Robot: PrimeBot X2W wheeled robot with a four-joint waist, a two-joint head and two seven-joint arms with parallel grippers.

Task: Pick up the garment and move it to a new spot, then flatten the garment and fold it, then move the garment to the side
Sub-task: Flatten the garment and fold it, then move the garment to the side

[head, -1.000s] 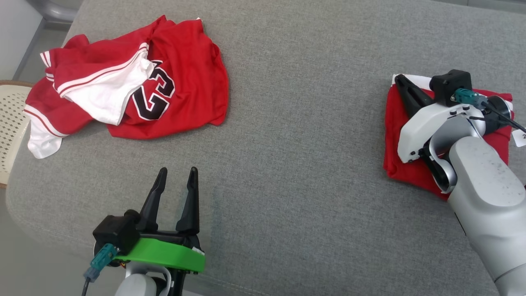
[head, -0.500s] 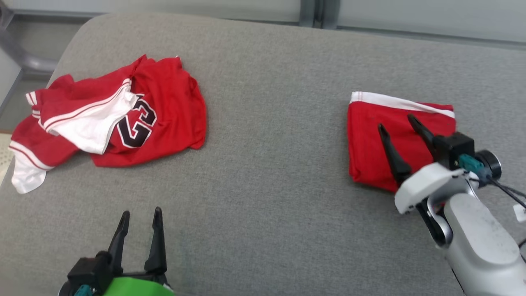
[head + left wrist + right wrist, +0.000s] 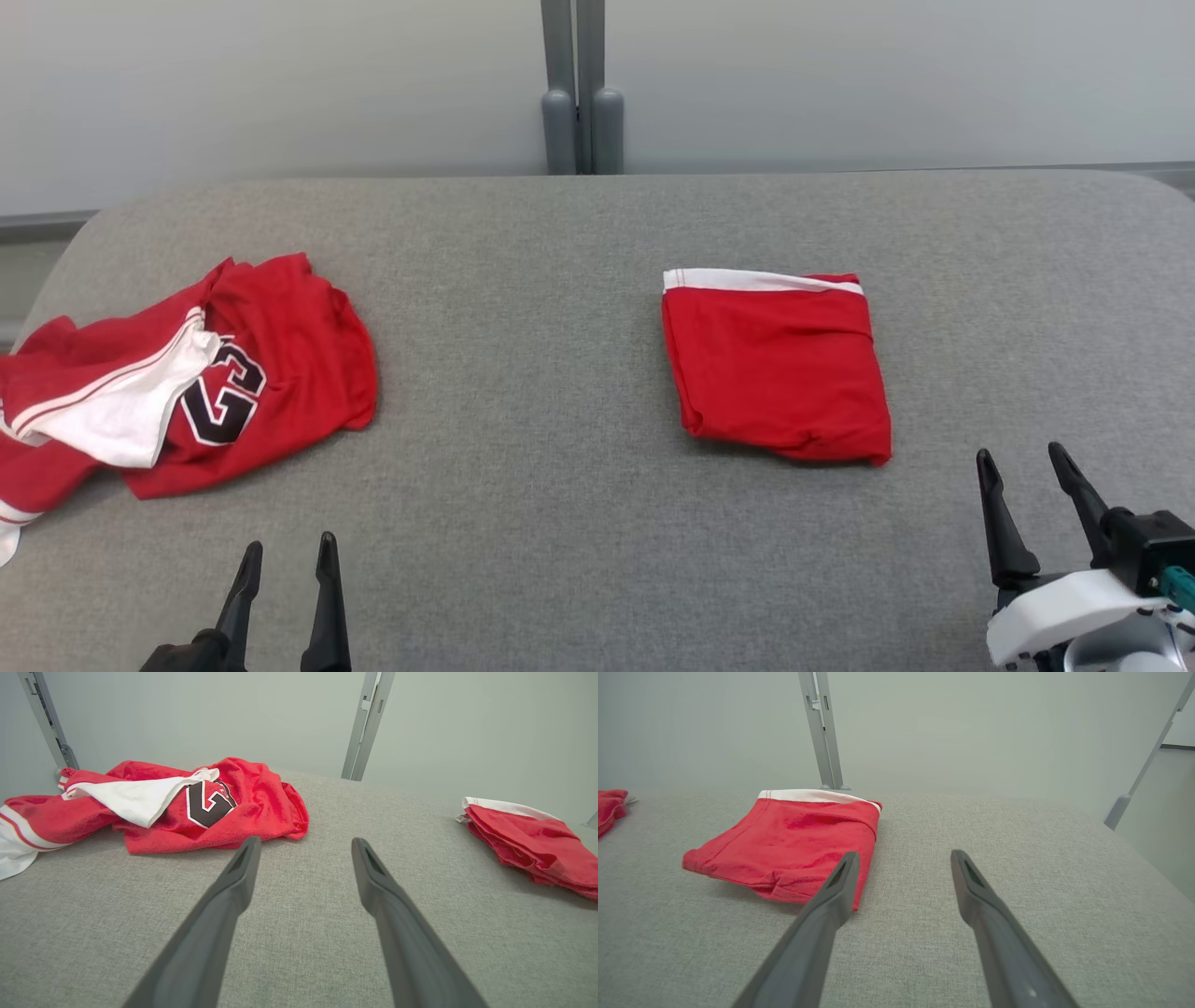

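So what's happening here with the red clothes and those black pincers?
A two-armed robot is folding clothes on a grey padded surface. A red garment with a white band lies neatly folded on the right, with nothing touching it. A crumpled red and white jersey with a black number sits in a heap on the left, not yet folded. The left gripper and right gripper are both open and empty near the front edge, apart from both garments.

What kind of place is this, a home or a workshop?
Likely a lab or test room, not a home: a grey padded bench holds a folded garment and a crumpled jersey, with bare pale panels and a metal post behind.
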